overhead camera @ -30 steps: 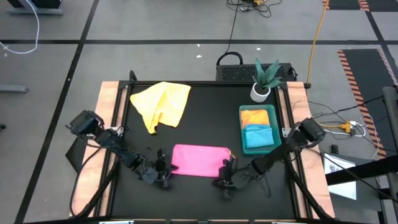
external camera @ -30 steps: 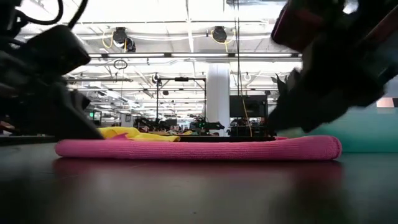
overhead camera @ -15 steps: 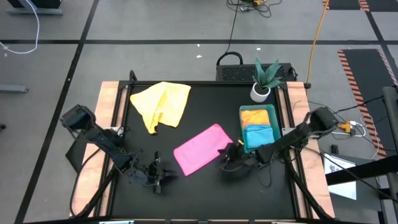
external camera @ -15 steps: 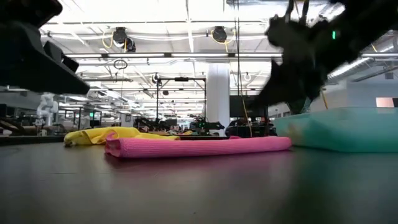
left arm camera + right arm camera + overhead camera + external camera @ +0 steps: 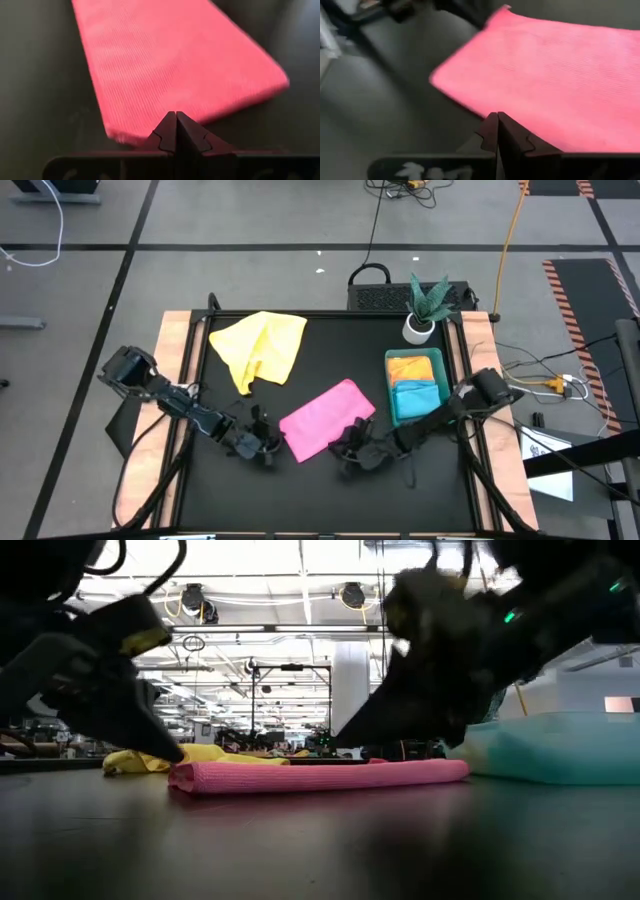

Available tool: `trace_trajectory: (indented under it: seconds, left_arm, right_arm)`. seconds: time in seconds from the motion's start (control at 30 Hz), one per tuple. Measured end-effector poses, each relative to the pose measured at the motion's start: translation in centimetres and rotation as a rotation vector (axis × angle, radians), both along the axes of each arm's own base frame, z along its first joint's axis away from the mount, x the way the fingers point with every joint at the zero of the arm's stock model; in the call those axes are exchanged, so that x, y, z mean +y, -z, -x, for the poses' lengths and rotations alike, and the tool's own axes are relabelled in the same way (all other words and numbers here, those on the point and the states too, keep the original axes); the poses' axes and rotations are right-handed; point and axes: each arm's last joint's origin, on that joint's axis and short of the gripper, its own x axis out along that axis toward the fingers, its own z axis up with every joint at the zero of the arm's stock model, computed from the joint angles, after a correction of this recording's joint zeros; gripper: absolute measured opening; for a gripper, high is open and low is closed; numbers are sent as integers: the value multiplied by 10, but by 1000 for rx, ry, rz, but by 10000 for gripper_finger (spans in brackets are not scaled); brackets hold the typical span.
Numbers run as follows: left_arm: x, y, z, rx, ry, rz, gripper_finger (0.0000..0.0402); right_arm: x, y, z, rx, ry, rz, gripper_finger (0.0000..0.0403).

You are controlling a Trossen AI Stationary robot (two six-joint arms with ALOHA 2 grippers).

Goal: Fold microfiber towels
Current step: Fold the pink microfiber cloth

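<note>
My left hand (image 5: 262, 448) sits shut and empty at the near left corner of the pink towel (image 5: 326, 417); my right hand (image 5: 352, 454) is shut and empty too, just beside the towel's near right corner; neither grips cloth. A second ago the pink towel lay square to the desk's (image 5: 340, 340) front edge with a hand at each end; it has since swung round and now lies folded flat at a slant, its far end pointing toward the green tray (image 5: 437, 362); both hands have let go and drawn back in close. I judge this towel folded and ready to go into the tray, where an orange-yellow towel (image 5: 411, 368) and a light blue towel (image 5: 417, 398) already lie; the crumpled yellow towel (image 5: 260, 347) at the far left remains to be done.
</note>
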Motion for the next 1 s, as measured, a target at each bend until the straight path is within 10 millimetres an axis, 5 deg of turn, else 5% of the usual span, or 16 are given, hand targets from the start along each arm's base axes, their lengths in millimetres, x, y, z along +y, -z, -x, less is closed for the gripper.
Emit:
trace_trajectory:
  seconds: [0.2,0.37,0.5,0.7,0.83,1.0]
  left_arm:
    - [-7,2,5,33,21,40,10]
    - [-27,-5,7,-31,197,113,13]
    - [-39,-19,4,-194,262,92,3]
    - [-23,-21,-7,-230,183,25,9]
    - [-2,-21,-17,-228,107,-9,4]
    - [24,-21,-28,-216,60,-44,8]
  right_arm:
    - [-24,6,11,220,83,63,0]
    - [-35,-19,40,386,205,72,0]
    - [-32,-44,53,322,267,32,0]
    - [-11,-52,24,71,42,10,0]
    - [-4,-30,2,-44,-13,30,0]
    - [-7,0,-18,29,23,32,0]
